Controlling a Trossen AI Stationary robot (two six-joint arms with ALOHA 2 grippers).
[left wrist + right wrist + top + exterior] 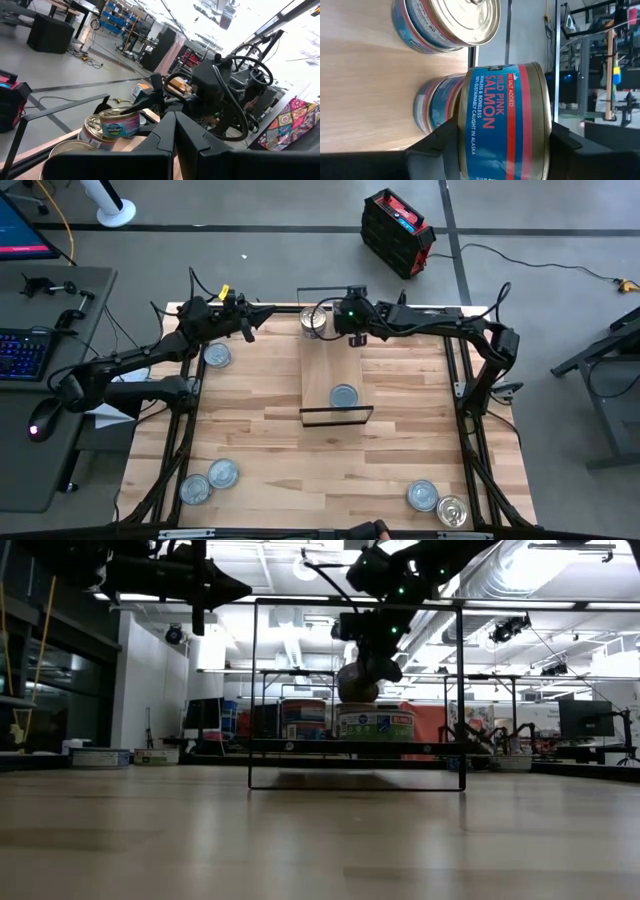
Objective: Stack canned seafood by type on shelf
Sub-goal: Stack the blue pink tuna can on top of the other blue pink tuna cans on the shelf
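The shelf [336,370] is a light-wood plank with black wire frames at its short ends. One blue-grey-topped tin [343,396] sits near its near end. At its far end stand a shiny-lidded stack of two tins and a second stack of two. My right gripper [352,318] holds a blue-and-red salmon tin [502,117] directly over that second stack. My left gripper [247,322] hovers shut and empty over the table's far left, beyond a loose tin [216,356]. My right gripper pinches the salmon tin by its flat ends, one finger [437,142] on top and one underneath. It comes slanting down from the table's right. The tin sits right above the second stack; whether the two touch, I cannot tell.
Loose tins lie on the table: two at the near left [222,473] [195,489] and two at the near right [422,496] [452,511]. The shelf's wire end frames [355,690] stand upright. Most of the plank's length is bare.
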